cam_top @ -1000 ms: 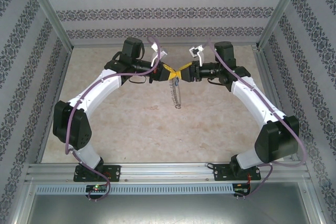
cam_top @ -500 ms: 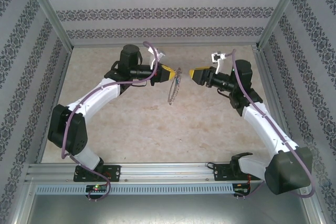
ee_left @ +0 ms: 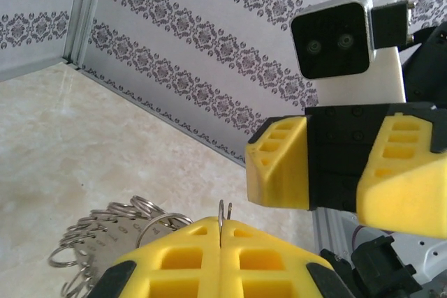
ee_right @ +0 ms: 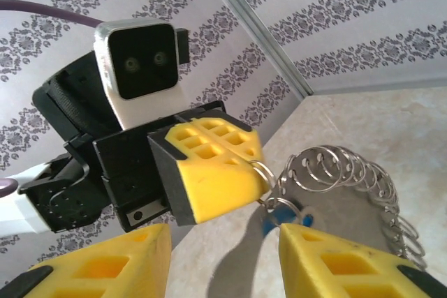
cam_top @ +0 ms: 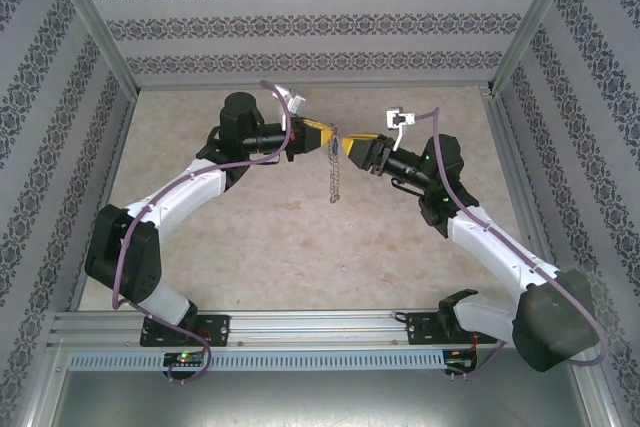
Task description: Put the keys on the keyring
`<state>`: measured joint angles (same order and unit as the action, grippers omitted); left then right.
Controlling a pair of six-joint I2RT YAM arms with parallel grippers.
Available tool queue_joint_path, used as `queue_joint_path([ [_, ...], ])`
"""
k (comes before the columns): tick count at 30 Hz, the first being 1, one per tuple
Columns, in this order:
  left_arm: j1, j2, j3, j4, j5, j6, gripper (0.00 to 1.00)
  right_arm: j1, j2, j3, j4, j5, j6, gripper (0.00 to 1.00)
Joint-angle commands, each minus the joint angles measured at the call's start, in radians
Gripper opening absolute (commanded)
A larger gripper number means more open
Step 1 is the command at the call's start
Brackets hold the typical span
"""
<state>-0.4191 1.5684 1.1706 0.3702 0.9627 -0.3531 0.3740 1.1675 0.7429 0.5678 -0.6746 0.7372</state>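
Note:
My left gripper (cam_top: 322,137) is shut on one split ring of the keyring (cam_top: 333,175), whose chain of silver rings hangs down over the table. In the left wrist view the pinched ring (ee_left: 223,215) pokes up between the shut yellow fingertips (ee_left: 181,256), and the other rings (ee_left: 112,232) trail to the left. A tiny key (ee_right: 279,211) with a blue head hangs from a small ring just below the left fingers (ee_right: 209,169). My right gripper (cam_top: 352,150) faces the left one at close range. It is open, and the key lies just off its right-hand fingertip (ee_right: 335,259).
Patterned walls and aluminium posts (cam_top: 95,37) enclose the beige table (cam_top: 300,247). The left wrist camera housing (ee_left: 335,36) sits close above the left fingers. Bare table lies below and in front of both grippers.
The right gripper pulled away to the right, then came back up to the left gripper. The left gripper stayed shut on the ring, shifting slightly, and the chain swung.

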Motion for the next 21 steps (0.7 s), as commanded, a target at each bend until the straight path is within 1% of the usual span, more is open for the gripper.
queue_joint_path([
  [1, -0.008, -0.034, -0.007, 0.148, 0.005, -0.068, 0.0, 0.006, 0.011, -0.011, 0.082, 0.038, 0.015, 0.44],
  [7, -0.009, -0.038, -0.015, 0.174, 0.014, -0.09, 0.0, -0.007, 0.046, -0.014, 0.108, 0.048, 0.025, 0.4],
  [13, -0.009, -0.044, -0.017, 0.176, 0.018, -0.095, 0.0, -0.014, 0.079, -0.016, 0.173, 0.011, 0.056, 0.29],
  [21, -0.016, -0.038, -0.015, 0.18, 0.019, -0.096, 0.0, -0.018, 0.098, -0.007, 0.206, -0.017, 0.069, 0.25],
])
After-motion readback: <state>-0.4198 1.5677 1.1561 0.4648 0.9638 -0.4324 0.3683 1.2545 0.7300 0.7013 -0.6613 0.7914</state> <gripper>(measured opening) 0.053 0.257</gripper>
